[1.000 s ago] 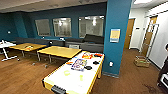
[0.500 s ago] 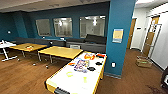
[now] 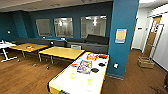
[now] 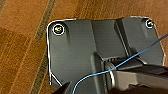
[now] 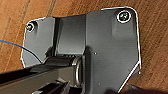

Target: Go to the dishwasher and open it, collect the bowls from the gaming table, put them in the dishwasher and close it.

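The dishwasher is out of view. In the head view a long white-topped table (image 3: 75, 83) with yellow sides stands just ahead, beside a teal pillar (image 3: 123, 37). It carries colourful flat items (image 3: 84, 67) and two small dark round things (image 3: 95, 70), too blurred to tell whether they are bowls. I see no green field or rods on it, so I cannot tell if it is the gaming table. Both wrist views look down past the robot's dark plate onto wooden floor (image 4: 22, 50).
Two yellow tables (image 3: 61, 53) stand left of the white-topped one, with a dark sofa (image 3: 87, 43) along the windowed teal wall behind. A white table (image 3: 5, 46) is at far left. Right of the pillar, open wooden floor (image 3: 135, 80) leads past a small crate (image 3: 145, 62) to a doorway.
The whole head picture has shifted slightly to the right, so the camera has turned a little left. Nothing in the room has moved.
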You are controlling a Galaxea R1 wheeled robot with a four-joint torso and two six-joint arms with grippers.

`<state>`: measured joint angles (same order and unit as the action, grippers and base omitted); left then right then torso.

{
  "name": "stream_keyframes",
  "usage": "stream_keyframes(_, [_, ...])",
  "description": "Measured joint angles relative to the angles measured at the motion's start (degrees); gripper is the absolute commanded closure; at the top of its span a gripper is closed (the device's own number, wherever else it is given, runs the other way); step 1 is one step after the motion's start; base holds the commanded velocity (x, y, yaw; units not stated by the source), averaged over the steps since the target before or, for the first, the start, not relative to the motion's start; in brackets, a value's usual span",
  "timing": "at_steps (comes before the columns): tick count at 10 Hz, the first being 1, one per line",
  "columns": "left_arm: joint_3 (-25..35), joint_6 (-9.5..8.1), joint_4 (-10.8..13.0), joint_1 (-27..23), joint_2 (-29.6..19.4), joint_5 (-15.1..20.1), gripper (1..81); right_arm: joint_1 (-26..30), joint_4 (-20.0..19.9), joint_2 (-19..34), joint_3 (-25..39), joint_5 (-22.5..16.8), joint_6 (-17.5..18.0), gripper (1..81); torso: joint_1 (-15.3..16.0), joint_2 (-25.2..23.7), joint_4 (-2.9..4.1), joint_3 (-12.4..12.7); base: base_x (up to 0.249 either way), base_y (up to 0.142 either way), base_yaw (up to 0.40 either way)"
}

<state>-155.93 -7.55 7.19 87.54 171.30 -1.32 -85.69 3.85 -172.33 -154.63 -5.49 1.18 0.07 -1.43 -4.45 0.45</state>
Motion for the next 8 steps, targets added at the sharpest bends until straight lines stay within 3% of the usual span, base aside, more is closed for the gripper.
stream_keyframes(8, [0.0, 0.0, 0.0, -0.02, -0.05, 0.0, 1.0, 0.11, 0.0, -0.15, 0.0, 0.0, -0.04, 1.0, 0.0, 0.0, 0.0, 0.0, 0.09, 0.122, 0.0])
